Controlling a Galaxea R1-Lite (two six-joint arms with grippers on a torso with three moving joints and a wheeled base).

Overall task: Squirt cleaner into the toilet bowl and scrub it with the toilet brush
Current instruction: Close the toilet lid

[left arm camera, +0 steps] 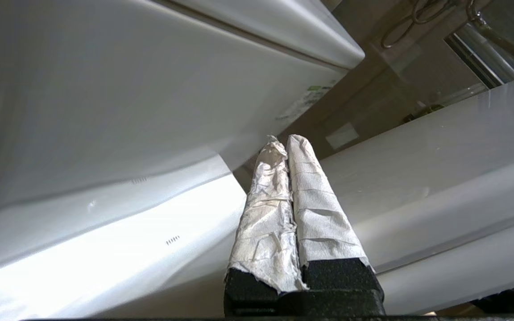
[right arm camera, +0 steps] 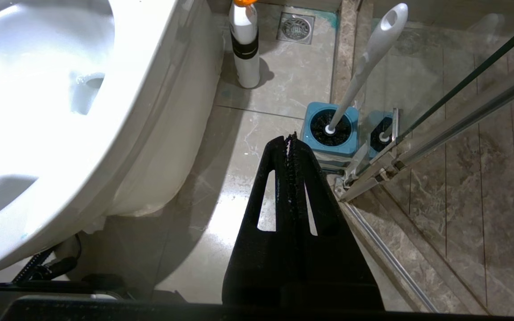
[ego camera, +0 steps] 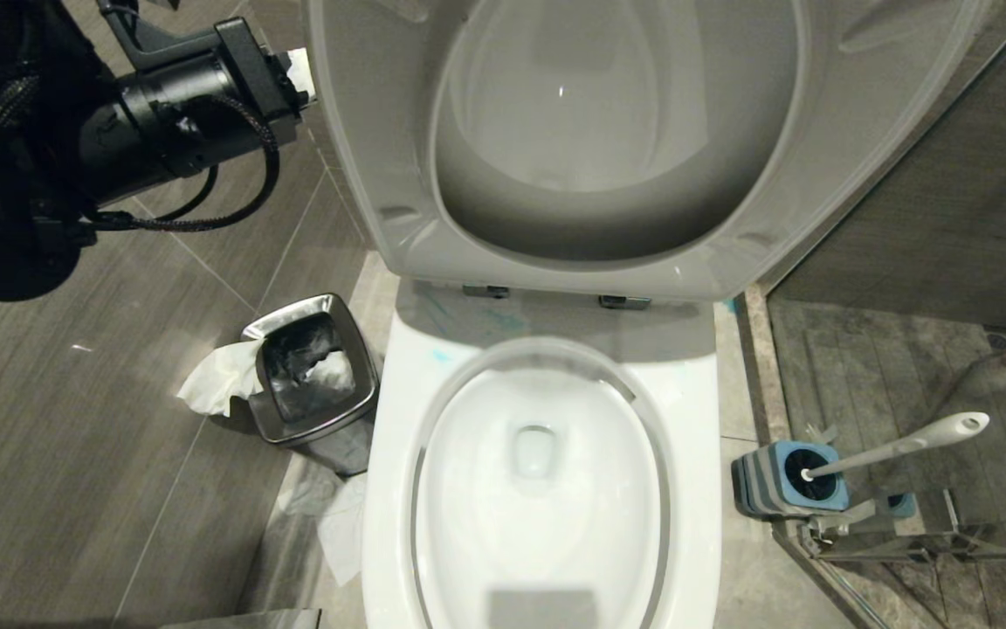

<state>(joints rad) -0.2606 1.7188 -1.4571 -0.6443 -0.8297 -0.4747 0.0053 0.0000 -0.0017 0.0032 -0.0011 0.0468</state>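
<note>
Black bristles of toilet brush [ego camera: 896,447] sit hidden in holder [ego camera: 789,480].

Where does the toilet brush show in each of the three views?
Head view: toilet brush at lower right, standing in its blue holder beside the toilet bowl.
Left wrist view: not in it.
Right wrist view: toilet brush at upper centre, in the holder.
Shared landmark: the white toilet bowl.

The toilet brush [ego camera: 892,450] stands in its holder [ego camera: 789,481] right of the toilet bowl [ego camera: 547,489].
</note>
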